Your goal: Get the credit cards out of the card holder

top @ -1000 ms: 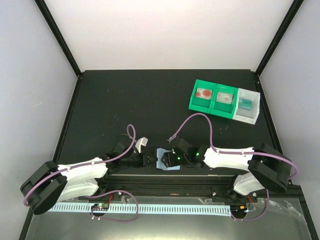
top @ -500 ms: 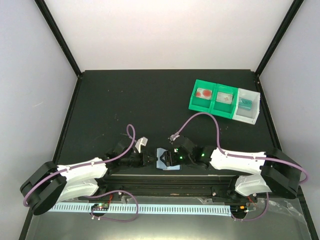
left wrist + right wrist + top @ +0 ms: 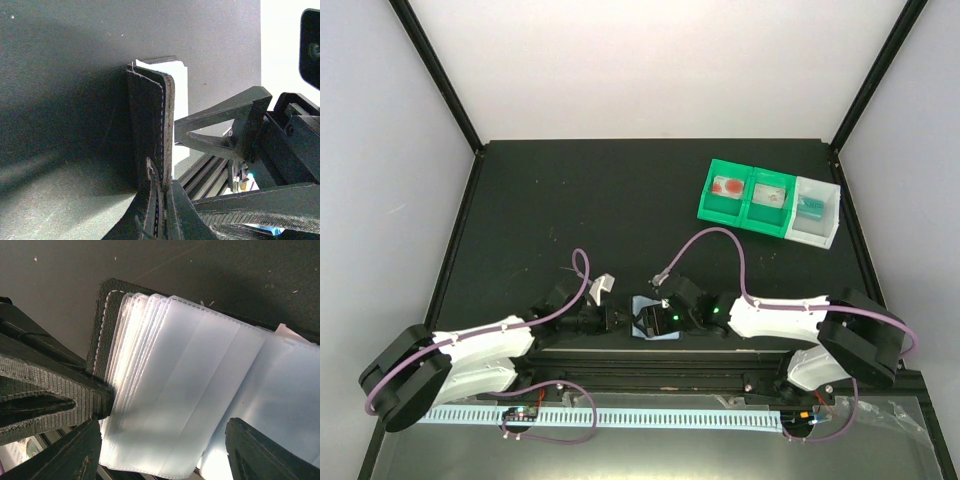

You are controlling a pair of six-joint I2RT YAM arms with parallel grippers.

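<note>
STEP: card holder point(image 3: 150, 110) spread for access | LOCATION: near edge of desk point(image 3: 620, 200), between both hands | LEFT hand point(image 3: 161, 200): clamped on black cover | RIGHT hand point(image 3: 164, 427): fingers apart, straddling clear sleeves point(image 3: 200, 370) | credit cards: none plainly visible, possibly inside sleeves | NEXT: pinch one card edge, draw outward.

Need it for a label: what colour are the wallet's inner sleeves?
Frosted, translucent white sleeves in a black wallet; best in the right wrist view.
</note>
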